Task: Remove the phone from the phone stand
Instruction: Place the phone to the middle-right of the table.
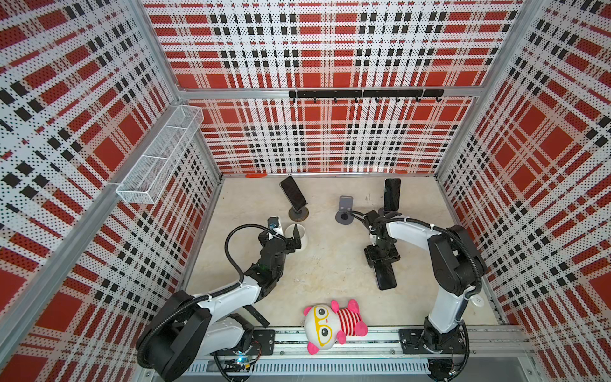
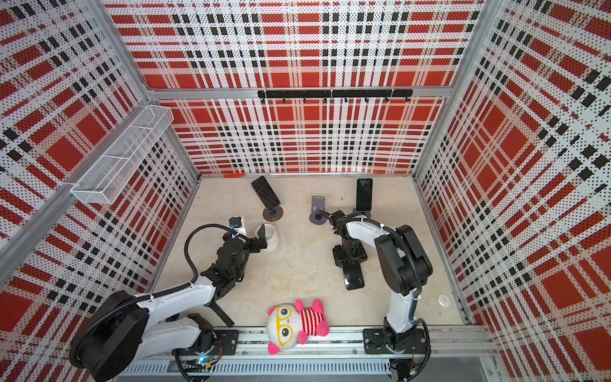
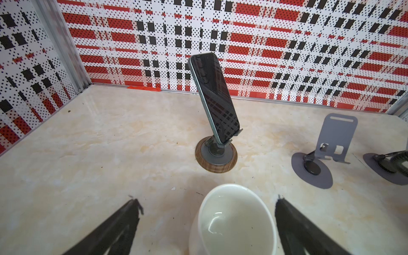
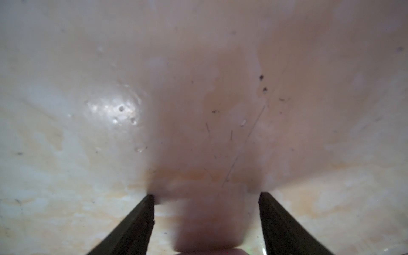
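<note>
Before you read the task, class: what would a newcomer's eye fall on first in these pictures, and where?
The red, white and black plaid walls strike first, boxing everything in. At the front edge of the table lies a pink-and-white plush toy with yellow glasses. Then the phones: a tilted phone and an upright phone on stands near the back wall, and a flat phone lying under the right gripper.

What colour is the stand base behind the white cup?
The stand base is wood-grain brown; clearest in left wrist view.
</note>
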Controlling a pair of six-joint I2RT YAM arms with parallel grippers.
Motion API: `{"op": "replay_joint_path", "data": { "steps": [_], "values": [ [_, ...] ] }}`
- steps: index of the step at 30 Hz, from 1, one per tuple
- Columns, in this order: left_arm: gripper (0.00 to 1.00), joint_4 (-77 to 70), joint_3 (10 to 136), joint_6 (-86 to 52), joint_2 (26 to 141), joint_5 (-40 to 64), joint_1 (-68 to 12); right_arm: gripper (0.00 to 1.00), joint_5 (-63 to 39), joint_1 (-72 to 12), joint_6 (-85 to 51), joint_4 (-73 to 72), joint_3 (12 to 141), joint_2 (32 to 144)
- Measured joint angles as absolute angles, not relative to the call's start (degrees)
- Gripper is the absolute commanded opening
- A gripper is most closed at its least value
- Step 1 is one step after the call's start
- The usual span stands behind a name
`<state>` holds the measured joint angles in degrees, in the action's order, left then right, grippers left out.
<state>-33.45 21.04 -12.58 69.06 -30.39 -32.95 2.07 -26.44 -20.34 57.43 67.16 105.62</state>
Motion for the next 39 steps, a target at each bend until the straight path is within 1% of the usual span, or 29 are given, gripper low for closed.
{"op": "replay_joint_path", "data": {
  "steps": [8,16,28,30,34,39],
  "values": [
    [0.98,-33.45,21.04,-12.58,68.88,-30.3,-32.95,0.78,2.13,-26.44,-20.36,57.95,68.2,106.48],
    [0.98,-33.45,21.04,-12.58,68.6,-30.24,-32.95,0.8,2.15,-26.44,-20.4,58.33,68.53,106.76],
    [0.98,-33.45,21.04,-12.56,67.4,-30.35,-32.95,0.79,2.13,-26.35,-20.49,58.35,68.53,106.76],
    [0.98,-33.45,21.04,-12.56,67.35,-30.44,-32.95,0.8,2.13,-26.35,-20.6,58.35,68.53,106.76],
    [0.98,-33.45,21.04,-12.51,66.96,-30.5,-32.95,0.86,2.17,-26.35,-20.97,58.43,68.51,106.61],
    [0.98,-33.45,21.02,-12.34,65.91,-30.94,-32.95,0.88,2.35,-26.35,-22.13,56.53,68.29,105.1]
  ]
}}
